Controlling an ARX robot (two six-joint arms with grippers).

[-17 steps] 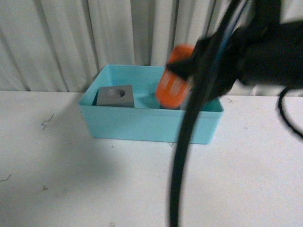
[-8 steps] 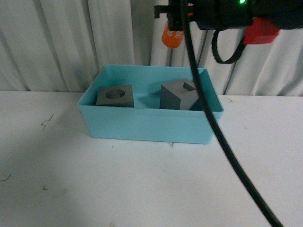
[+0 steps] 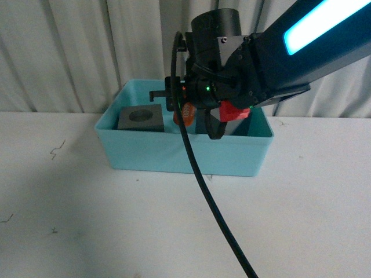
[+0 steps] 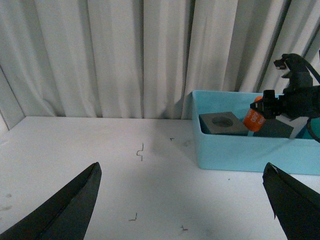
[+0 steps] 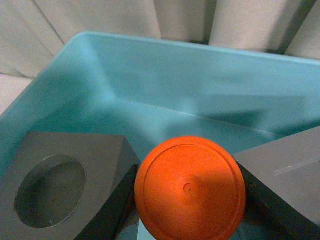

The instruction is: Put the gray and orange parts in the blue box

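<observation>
The light turquoise box (image 3: 174, 153) stands at the back of the white table. A gray cube with a round recess (image 3: 141, 117) lies in its left half. The second gray cube (image 5: 290, 175) is mostly hidden behind my right arm in the front view. My right gripper (image 3: 186, 113) is shut on the orange cylinder (image 3: 185, 113) and holds it over the box's middle, between the two cubes. In the right wrist view the cylinder's round end (image 5: 190, 189) fills the centre. My left gripper (image 4: 182, 200) is open and empty over the table, left of the box (image 4: 250, 150).
White pleated curtains hang right behind the box. A black cable (image 3: 214, 208) runs from my right arm down across the table's front. Small dark scuff marks (image 3: 57, 149) dot the white tabletop.
My right gripper has come down with the orange cylinder from high above the box's back wall to just over the box's middle. The cubes and box have not moved.
</observation>
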